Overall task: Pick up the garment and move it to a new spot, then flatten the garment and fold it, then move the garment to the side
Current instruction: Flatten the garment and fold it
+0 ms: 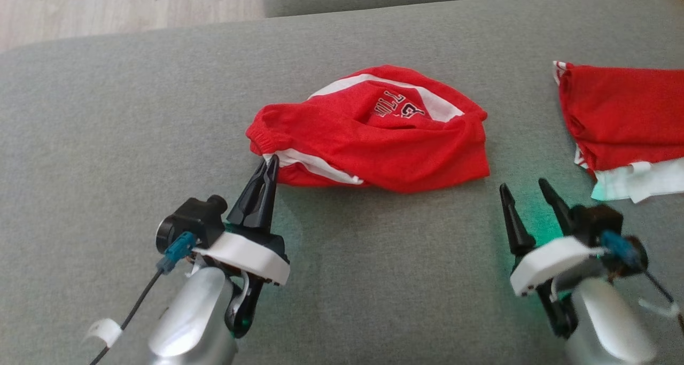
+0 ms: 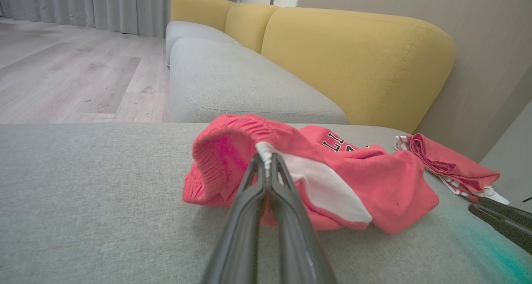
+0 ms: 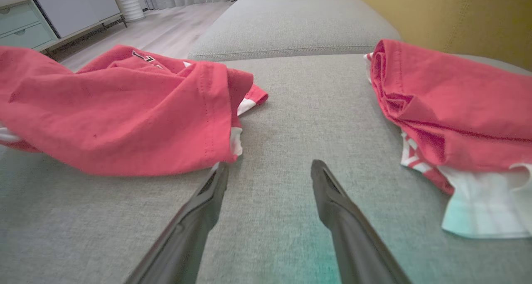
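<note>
Soft, even daylight. Shadows are faint, with only a thin dark line under the red garment [image 1: 374,146]. A green glow spills on the grey cushion [image 1: 133,114] by the right jaws and looks teal in both wrist views. The silver forearm [image 1: 187,311] glints. The wrist views wash red to pink, blur the near jaws, and stretch shapes toward the edges.

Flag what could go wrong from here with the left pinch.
1. Left gripper is shut on only a thin edge of the garment; it may slip on lifting.
2. Right gripper is open, off the cloth; a one-corner lift would likely leave it bunched.
3. A second red garment lies close by; moving that way could overlap them.
</note>
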### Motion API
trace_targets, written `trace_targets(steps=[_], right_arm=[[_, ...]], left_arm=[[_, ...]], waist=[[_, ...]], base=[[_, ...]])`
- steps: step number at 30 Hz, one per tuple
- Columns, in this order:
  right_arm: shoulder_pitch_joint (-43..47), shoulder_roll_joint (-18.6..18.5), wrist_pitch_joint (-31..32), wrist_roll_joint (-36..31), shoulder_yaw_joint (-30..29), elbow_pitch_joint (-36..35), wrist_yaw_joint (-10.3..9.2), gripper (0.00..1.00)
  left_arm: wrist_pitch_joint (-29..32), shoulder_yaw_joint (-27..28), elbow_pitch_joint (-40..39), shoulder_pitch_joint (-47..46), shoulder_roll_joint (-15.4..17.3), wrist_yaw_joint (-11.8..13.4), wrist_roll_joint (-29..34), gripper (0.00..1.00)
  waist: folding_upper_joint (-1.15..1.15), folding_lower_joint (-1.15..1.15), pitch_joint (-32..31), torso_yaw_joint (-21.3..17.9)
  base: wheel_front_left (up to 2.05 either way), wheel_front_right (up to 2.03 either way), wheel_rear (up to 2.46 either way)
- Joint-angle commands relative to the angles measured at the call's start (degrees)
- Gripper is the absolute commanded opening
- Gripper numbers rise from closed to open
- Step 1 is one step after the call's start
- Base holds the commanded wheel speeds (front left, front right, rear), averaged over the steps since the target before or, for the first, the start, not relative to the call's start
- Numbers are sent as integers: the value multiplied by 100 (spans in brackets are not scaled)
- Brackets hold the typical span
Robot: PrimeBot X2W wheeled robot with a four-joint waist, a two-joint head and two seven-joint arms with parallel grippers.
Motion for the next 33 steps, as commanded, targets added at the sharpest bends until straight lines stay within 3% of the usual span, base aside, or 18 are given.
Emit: trace_targets(steps=[1, 5, 18, 27, 28, 29, 33], right_arm=[[-399, -145, 58, -106, 185, 0, -5, 100], [-693, -315, 116, -235, 619, 329, -5, 100], [-1074, -496, -26, 1001, 1194, 661, -5, 100], [-1283, -766, 163, 2110, 1902, 614, -5, 99], [-1313, -804, 170, 2200, 1975, 617, -5, 72], [-1343, -838, 170, 2279, 2036, 627, -5, 0], [-1466, -940, 144, 2568, 2234, 658, -5, 0]], left_arm=[[-69, 193, -204, -100, 61, -29, 52, 0], [-69, 149, -205, -104, 13, -31, 78, 0], [-70, -142, -197, -69, 88, -33, 175, 0], [-70, -284, -157, -51, 111, -34, 112, 0], [-70, -291, -153, -52, 108, -34, 107, 0], [-70, -298, -149, -52, 105, -34, 103, 0], [-70, -317, -136, -56, 97, -34, 88, 0]], waist=[[0, 0, 5, 66], [0, 0, 30, 171], [0, 0, 58, 481], [0, 0, 76, 598], [0, 0, 76, 605], [0, 0, 73, 611], [0, 0, 71, 638]], base=[[0, 0, 0], [0, 0, 0], [0, 0, 0], [0, 0, 0], [0, 0, 0], [0, 0, 0], [0, 0, 0]])
